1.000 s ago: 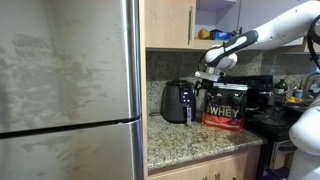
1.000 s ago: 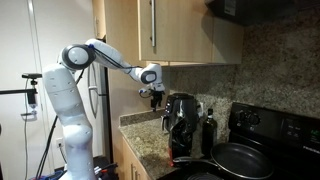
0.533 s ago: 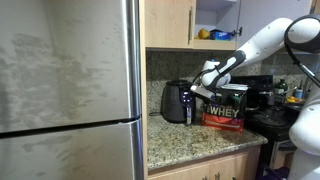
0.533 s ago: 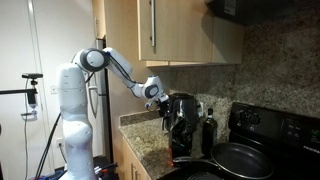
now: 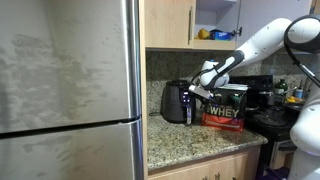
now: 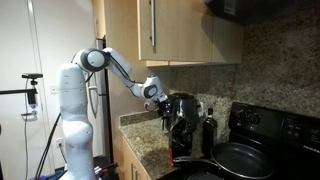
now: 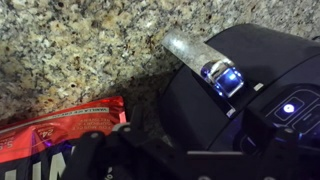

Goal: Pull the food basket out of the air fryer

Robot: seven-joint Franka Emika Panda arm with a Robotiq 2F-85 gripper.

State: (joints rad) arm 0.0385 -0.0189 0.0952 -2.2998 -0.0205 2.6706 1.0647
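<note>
arm bent, hand [image 5: 199, 90] beside air fryer [image 5: 177, 102]

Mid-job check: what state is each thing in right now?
Black drawer-like food basket: seated in fryer, not pulled out.
Small black egg-shaped air fryer: upright, blue lights lit.
Robotiq gripper: near the handle; jaws unclear.
Black-and-red WHEY bag: upright.
Stainless refrigerator: closed.
</note>
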